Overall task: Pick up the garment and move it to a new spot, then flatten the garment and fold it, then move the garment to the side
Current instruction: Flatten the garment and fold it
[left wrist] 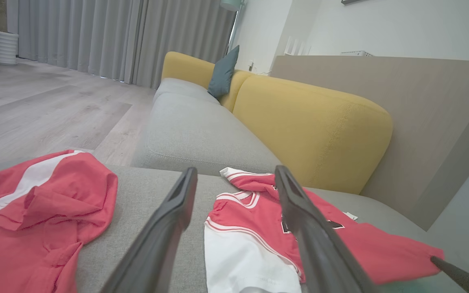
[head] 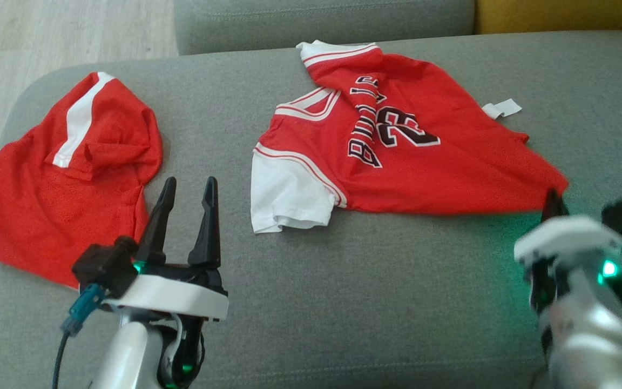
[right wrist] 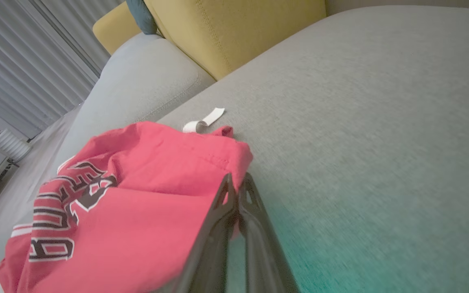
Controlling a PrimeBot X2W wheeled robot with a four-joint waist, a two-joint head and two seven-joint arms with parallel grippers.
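Observation:
The garment [head: 397, 156] is a red jersey with white sleeves and dark lettering, spread loosely on the grey sofa seat [head: 397, 281]. My right gripper [head: 554, 201] is at the jersey's near right corner, its fingers pinched shut on the red hem. The right wrist view shows that corner of the garment [right wrist: 136, 183] lifted slightly, caught between the fingers of the right gripper [right wrist: 236, 182]. My left gripper [head: 190, 183] stands open and holds nothing, left of the white sleeve. In the left wrist view the left gripper [left wrist: 235, 171] points toward the garment [left wrist: 381, 248].
A second red garment with a white stripe [head: 68, 178] lies crumpled at the seat's left end, beside my left gripper. A white label [head: 501, 108] sticks out past the jersey's far side. A yellow backrest [left wrist: 312, 122], a blue pillow [left wrist: 223, 73] and wooden floor [head: 46, 32] lie beyond.

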